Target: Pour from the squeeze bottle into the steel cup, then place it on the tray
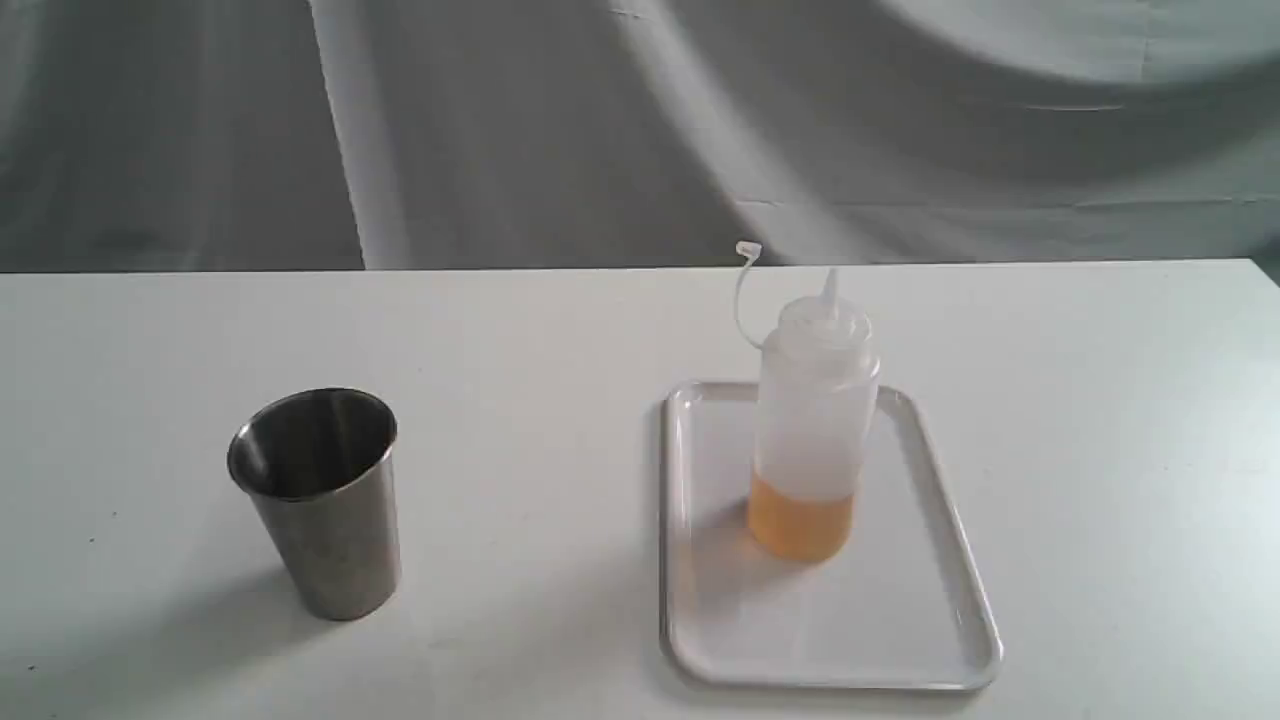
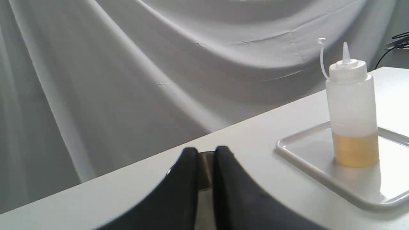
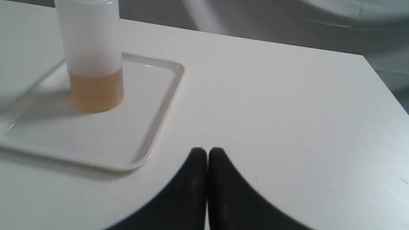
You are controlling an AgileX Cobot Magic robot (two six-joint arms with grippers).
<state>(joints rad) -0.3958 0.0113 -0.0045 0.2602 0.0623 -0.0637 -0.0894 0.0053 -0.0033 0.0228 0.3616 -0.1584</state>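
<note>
The translucent whitish plastic squeeze bottle (image 1: 815, 420), part-filled with amber liquid, stands upright on the flat white rectangular tray (image 1: 850, 620). Expect a light, soft, smooth wall: grip mid-body, gently. The left jaws stand narrowly parted, the right jaws closed; both empty.

The left end effector (image 2: 206, 153), a pair of matte black fingers that broaden toward the wrist and taper to rounded tips, reaches straight forward from its camera. Its two fingers (image 2: 183, 188) stand slightly apart, with a narrow slit running between them along their length and nothing gripped. The right end effector (image 3: 207, 152), of the same black tapered build, also points straight ahead. Its fingers (image 3: 230, 191) are pressed together, tips side by side with only a hairline seam between them, and they clasp nothing.
</note>
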